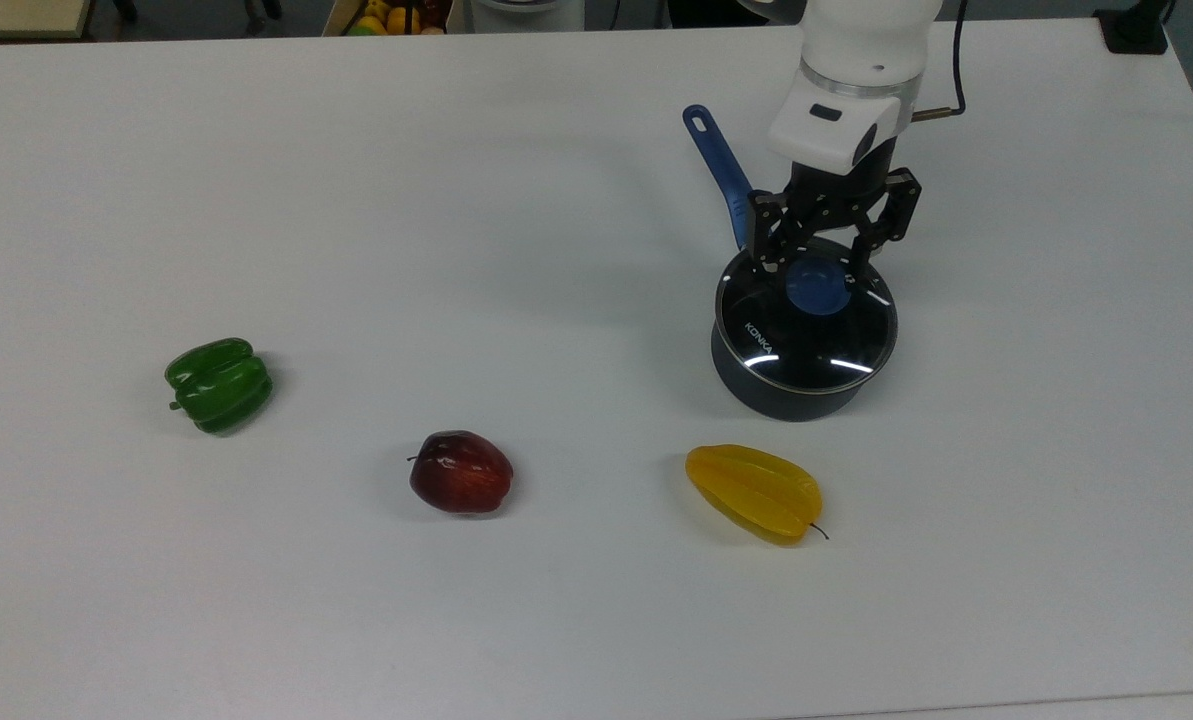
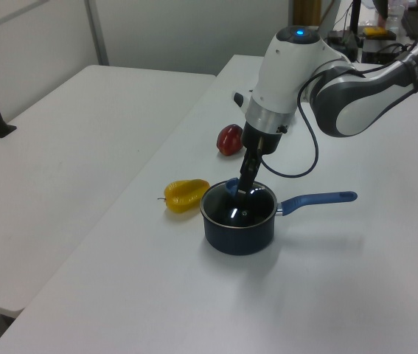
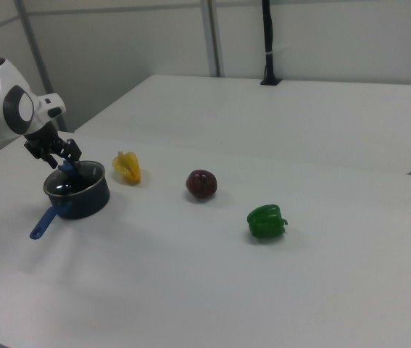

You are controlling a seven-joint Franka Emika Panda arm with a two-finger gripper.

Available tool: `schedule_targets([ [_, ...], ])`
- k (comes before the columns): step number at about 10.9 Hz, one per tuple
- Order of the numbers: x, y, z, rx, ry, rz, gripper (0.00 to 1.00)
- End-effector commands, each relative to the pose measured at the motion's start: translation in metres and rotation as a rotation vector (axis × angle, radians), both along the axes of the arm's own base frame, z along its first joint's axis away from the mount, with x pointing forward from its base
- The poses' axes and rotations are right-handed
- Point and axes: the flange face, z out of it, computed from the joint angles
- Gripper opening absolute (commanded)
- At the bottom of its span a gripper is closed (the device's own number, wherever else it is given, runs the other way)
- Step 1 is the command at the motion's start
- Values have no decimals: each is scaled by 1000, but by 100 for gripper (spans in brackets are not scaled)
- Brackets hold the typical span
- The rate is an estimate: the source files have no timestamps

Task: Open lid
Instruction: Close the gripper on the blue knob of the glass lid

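Note:
The lid (image 1: 806, 335), a clear glass disc with a metal rim and white KONKA lettering, lies flat on the dark saucepan (image 1: 786, 395). The pan's long blue handle (image 1: 721, 170) points toward the top view's top left. My gripper (image 1: 814, 268) comes down at a slight tilt over the lid's blue centre knob (image 1: 818, 288). Its fingers sit at the knob's two sides, closing on it. The left view has the gripper (image 2: 242, 190) at the lid's (image 2: 239, 210) far edge, and the right view has it (image 3: 63, 167) above the pan (image 3: 82, 203).
On the white table (image 1: 556, 620), a yellow starfruit (image 1: 753, 492) lies just in front of the pan. A red apple (image 1: 461, 472) and a green pepper (image 1: 219, 384) lie further toward the top view's left. A cable (image 1: 941, 110) hangs off the wrist.

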Motion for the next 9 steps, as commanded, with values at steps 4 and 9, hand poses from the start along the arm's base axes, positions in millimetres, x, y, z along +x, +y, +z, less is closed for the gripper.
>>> schedule_targets([
  [4,2,6,4,2,-36,-4,68],
  [9,1,4,8,-1,-36,-5,43],
])
